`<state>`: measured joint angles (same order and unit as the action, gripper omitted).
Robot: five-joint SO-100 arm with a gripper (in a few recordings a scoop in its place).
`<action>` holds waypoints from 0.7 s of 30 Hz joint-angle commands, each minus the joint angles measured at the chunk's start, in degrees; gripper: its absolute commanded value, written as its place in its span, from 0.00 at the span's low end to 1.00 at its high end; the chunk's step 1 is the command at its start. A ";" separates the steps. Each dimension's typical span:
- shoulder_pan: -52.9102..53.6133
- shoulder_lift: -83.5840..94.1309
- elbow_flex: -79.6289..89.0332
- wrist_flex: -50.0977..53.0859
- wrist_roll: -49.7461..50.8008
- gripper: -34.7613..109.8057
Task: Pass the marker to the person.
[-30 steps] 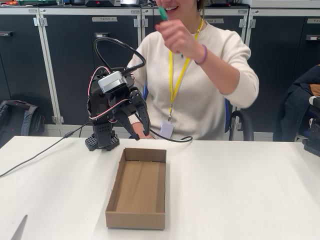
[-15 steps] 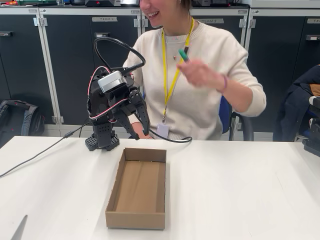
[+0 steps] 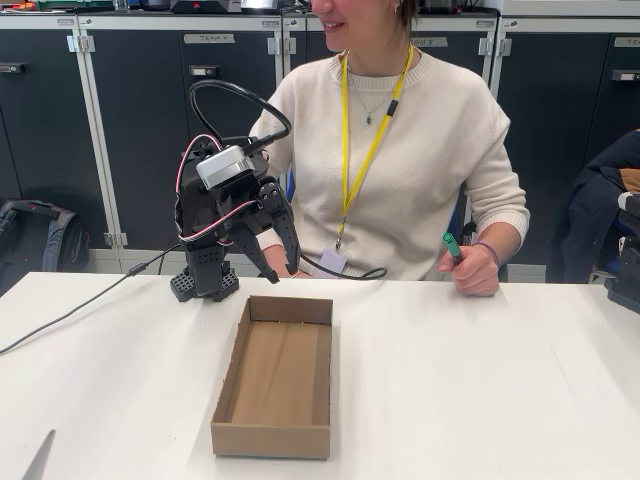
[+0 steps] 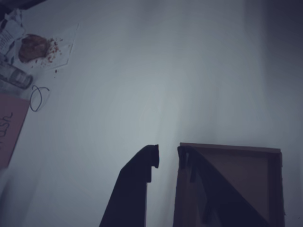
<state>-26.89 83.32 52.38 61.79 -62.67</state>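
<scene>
One black arm (image 3: 222,225) stands folded at the far left of the white table (image 3: 480,380) in the fixed view, a grey camera block on its wrist and a looped black cable arching over it. Its gripper (image 3: 270,262) hangs with fingers pointing down beside the arm's base, on its right, just behind the far end of an open cardboard box (image 3: 277,378); the wrist view shows the same gripper (image 4: 168,158) with its two dark fingertips a narrow gap apart and nothing between them, one tip over bare table and the other over the box (image 4: 246,182) rim. The box lies lengthwise toward the camera, its brown floor bare. Behind the table sits the person (image 3: 400,160) in a cream sweater with a yellow lanyard and a badge. Further right, the person's hand (image 3: 472,268) rests at the far table edge and holds the marker (image 3: 451,246), green cap up and tilted, well apart from the gripper. At the far right edge a dark jacket (image 3: 600,200) hangs on a chair.
</scene>
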 commanded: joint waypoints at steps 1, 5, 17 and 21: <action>0.26 4.75 -0.35 -0.97 -0.26 0.30; 0.26 4.75 -0.18 -0.88 -0.26 0.30; 0.62 4.75 0.70 -1.85 -0.18 0.30; 0.26 4.83 0.70 -2.20 -0.26 0.30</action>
<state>-26.89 83.32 53.79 60.82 -62.67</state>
